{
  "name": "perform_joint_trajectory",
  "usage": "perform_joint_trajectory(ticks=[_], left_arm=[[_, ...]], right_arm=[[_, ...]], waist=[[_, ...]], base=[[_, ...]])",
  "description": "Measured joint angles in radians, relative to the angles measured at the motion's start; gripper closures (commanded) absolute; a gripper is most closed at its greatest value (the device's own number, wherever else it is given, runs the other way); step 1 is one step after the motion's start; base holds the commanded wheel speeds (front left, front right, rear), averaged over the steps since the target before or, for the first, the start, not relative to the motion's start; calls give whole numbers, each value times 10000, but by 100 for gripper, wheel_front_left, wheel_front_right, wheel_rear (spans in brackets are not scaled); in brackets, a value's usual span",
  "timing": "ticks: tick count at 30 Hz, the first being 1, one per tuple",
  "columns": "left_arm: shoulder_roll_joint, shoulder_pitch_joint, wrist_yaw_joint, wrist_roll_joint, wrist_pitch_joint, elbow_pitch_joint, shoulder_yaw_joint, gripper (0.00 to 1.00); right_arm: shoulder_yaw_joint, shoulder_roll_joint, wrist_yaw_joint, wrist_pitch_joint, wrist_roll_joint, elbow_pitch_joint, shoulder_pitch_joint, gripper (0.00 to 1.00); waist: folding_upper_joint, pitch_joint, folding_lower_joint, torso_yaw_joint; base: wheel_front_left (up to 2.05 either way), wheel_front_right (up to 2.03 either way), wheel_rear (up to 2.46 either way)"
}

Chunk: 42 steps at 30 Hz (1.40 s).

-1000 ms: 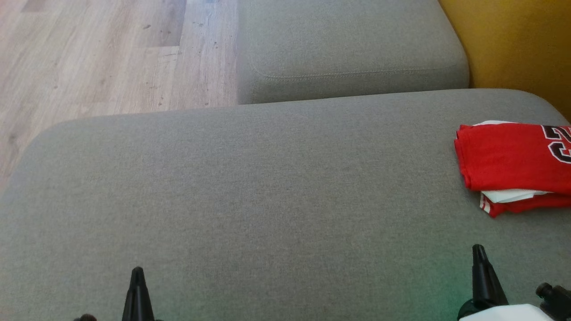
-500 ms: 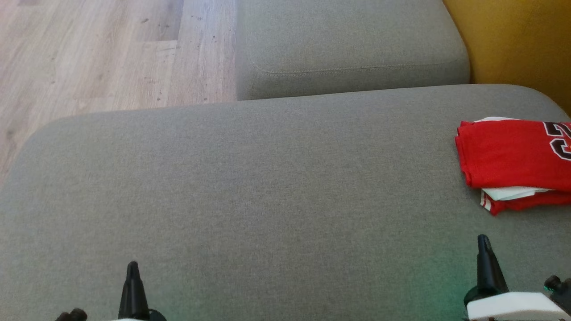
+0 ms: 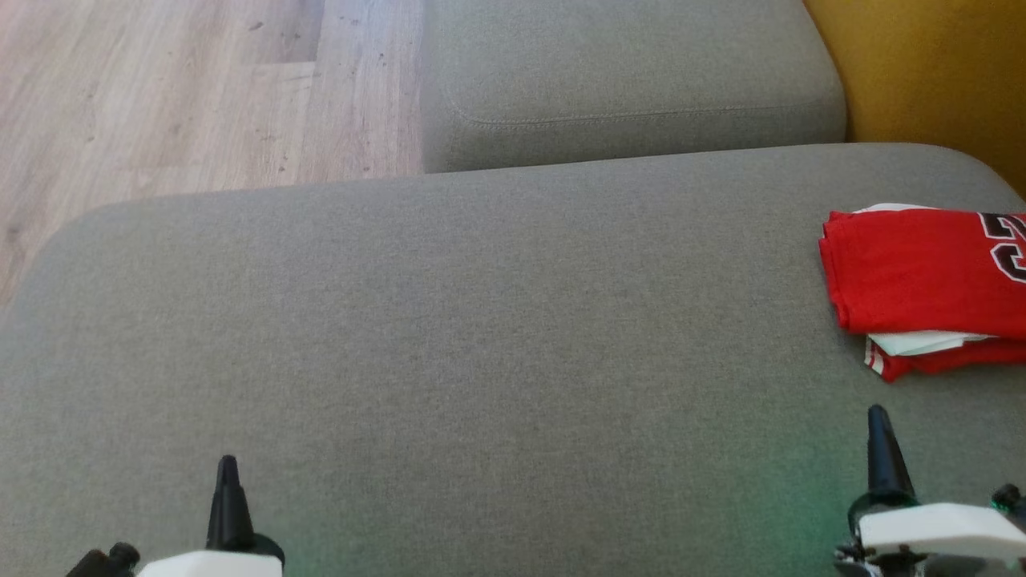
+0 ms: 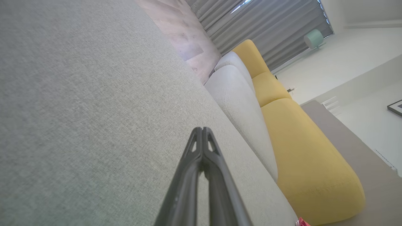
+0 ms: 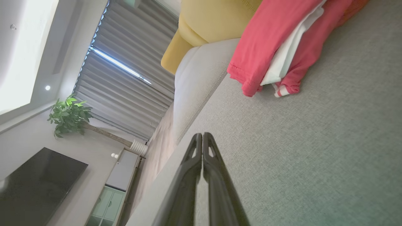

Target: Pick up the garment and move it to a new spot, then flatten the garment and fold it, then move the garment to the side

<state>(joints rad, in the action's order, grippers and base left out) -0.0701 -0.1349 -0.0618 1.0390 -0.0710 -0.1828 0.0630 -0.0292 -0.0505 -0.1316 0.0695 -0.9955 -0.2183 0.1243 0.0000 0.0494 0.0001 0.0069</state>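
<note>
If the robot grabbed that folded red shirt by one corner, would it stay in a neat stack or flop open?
Probably flop open: the red shirt is soft cloth, its folded layers sagging unevenly at the edge. It looks thin, so likely light. Pushed, it may bunch rather than slide on the coarse-woven grey cushion.

The head camera looks down on the grey cushion (image 3: 481, 336). Both wrist cameras skim it low. The right shares the red shirt (image 5: 260, 40) with the head camera.

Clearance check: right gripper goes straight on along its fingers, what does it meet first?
Likely the near corner of the red garment; the right gripper may instead slip past it over the grey cushion. Depth unclear.
</note>
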Motion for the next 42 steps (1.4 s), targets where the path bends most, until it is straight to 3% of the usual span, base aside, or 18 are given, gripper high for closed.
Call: perform_joint_trajectory(ticks=[42], left_arm=[[8, 1548, -481, 4949, 1225, -719, -779, 100]], right_arm=[[-522, -54, 2, -1216, -5235, -458, -1458, 100]], waist=[[0, -440, -1, -58]], base=[[0, 0, 0]])
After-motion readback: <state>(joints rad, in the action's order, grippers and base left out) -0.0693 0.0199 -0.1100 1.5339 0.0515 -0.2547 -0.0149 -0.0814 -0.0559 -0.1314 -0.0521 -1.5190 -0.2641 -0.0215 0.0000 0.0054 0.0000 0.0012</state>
